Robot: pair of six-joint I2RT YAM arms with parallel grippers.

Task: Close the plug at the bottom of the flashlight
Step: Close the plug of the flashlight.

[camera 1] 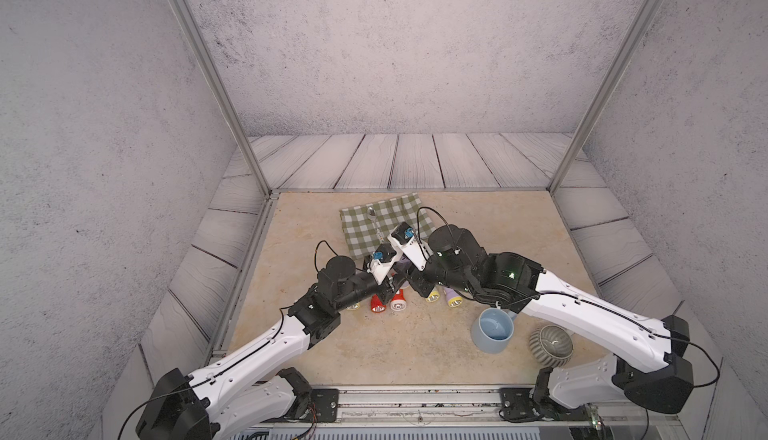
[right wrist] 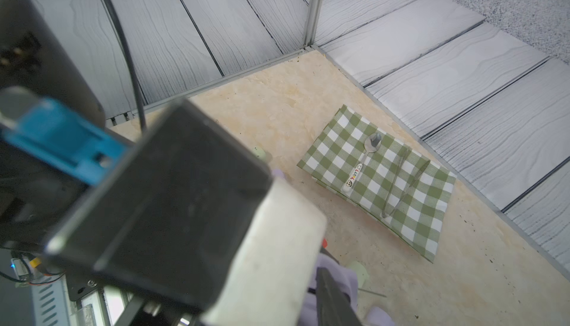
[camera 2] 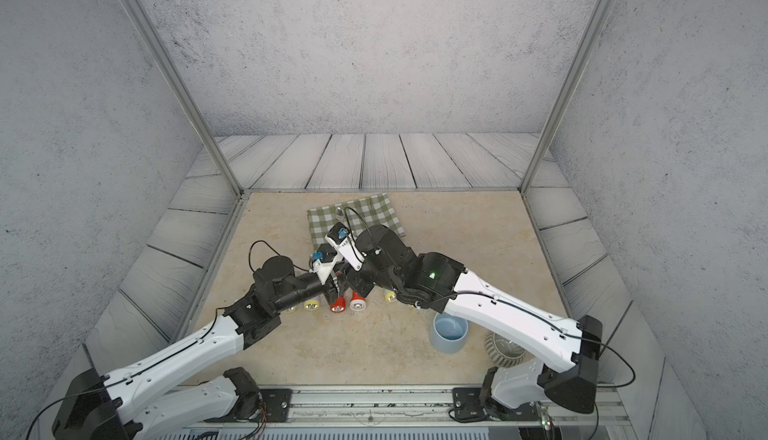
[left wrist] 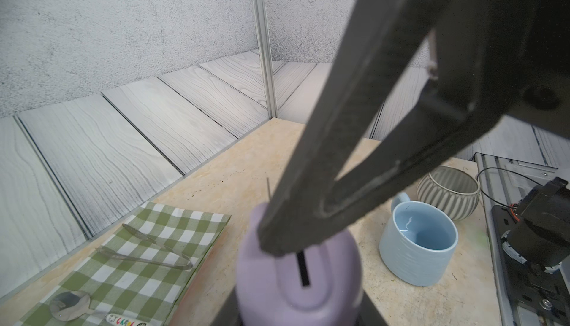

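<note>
Grips the lilac flashlight in the left hand, closed tight round its body. Holds it clear of the worktop, near the middle, between the two wrists. Turns its rounded, lens-less end toward the left wrist camera, with a black strip running down that end. Has the right hand down on the same end, fingertips against its edge. Cannot tell whether quite closed or nipping anything.

Below the hands, lying in a row on the worktop: a red flashlight, a red-and-white flashlight, a yellow flashlight and a second lilac flashlight, lenses toward the robot's base.

Farther back, on a green checked cloth: a spoon and tongs, side by side.

On the right arm's side, near each other: a pale blue mug, mouth up, and a ribbed grey bowl.
</note>
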